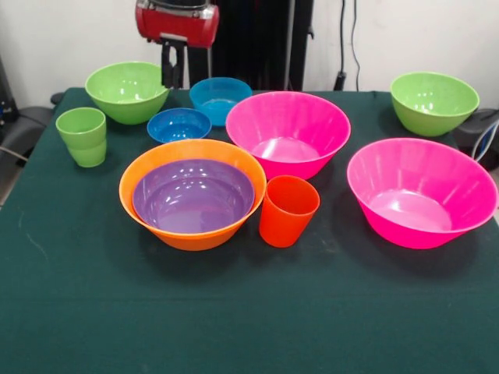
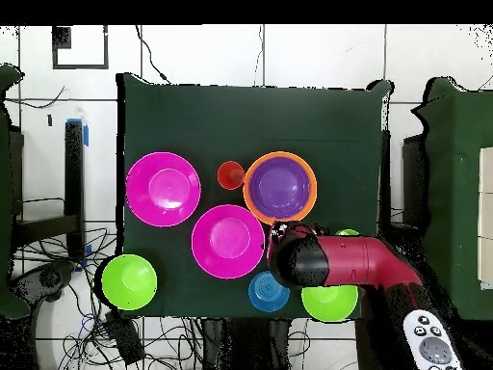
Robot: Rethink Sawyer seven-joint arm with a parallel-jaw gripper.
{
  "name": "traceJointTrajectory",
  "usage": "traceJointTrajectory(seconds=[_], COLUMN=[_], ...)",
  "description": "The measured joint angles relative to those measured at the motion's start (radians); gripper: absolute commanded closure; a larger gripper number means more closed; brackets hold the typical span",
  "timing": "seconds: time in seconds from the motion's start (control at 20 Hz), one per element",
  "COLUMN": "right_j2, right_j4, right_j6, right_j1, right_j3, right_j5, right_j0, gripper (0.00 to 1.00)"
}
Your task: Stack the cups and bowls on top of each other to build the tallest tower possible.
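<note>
Front view: camera low across the dark green cloth-covered table (image 1: pixel 234 327), facing the red and black robot arm (image 1: pixel 178 22), fairly near the bowls. Overhead view: camera high above, looking straight down, taking in the whole table (image 2: pixel 193 116) and surrounding floor. Both share the tabletop.

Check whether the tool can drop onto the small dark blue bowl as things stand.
Probably yes. The tool hangs right above the small dark blue bowl; nothing sits in that bowl, though the green bowl and light blue bowl crowd it.
</note>
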Motion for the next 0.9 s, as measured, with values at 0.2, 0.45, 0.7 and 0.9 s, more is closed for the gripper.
traceJointTrajectory(seconds=[0.2, 0.45, 0.7, 0.9], right_j2=[0.014, 0.015, 0.015, 0.009], right_j4=[0.037, 0.076, 0.124, 0.178], right_j6=[0.0, 0.0, 0.003, 0.028], right_j1=[-0.024, -0.039, -0.048, -0.064], right_j3=[0.022, 0.062, 0.127, 0.189], right_j5=[0.0, -0.006, -0.041, -0.089], right_j0=[0.003, 0.042, 0.122, 0.2], gripper=[1.0, 1.0, 1.0, 1.0])
